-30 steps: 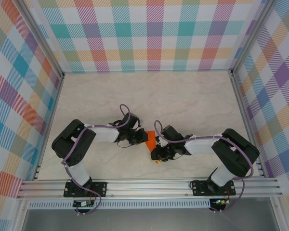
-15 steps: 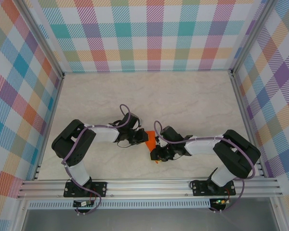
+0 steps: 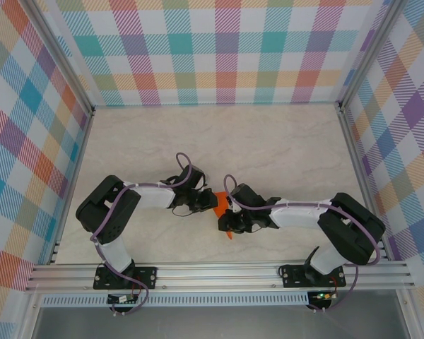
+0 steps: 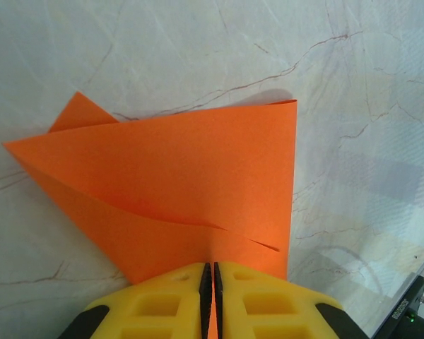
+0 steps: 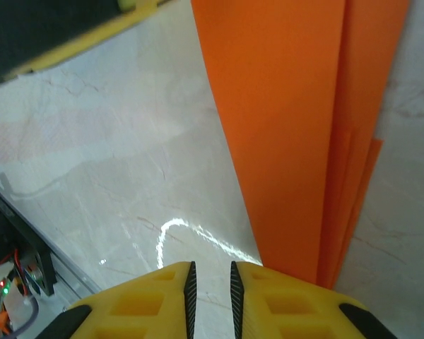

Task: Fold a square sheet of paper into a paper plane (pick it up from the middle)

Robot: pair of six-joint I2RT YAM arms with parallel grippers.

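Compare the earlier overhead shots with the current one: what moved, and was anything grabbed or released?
The right tool slid a little to the left, closer in over the orange paper, while that arm's elbow swung slightly outward. Nothing was grabbed or released. The left tool stays clamped on the paper's edge, the left arm has not shifted, and the paper lies where it was.

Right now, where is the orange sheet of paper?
In the top view the orange paper sits near the front middle of the table, between both arms. The left gripper is shut on its edge; the right gripper sits just beside it.
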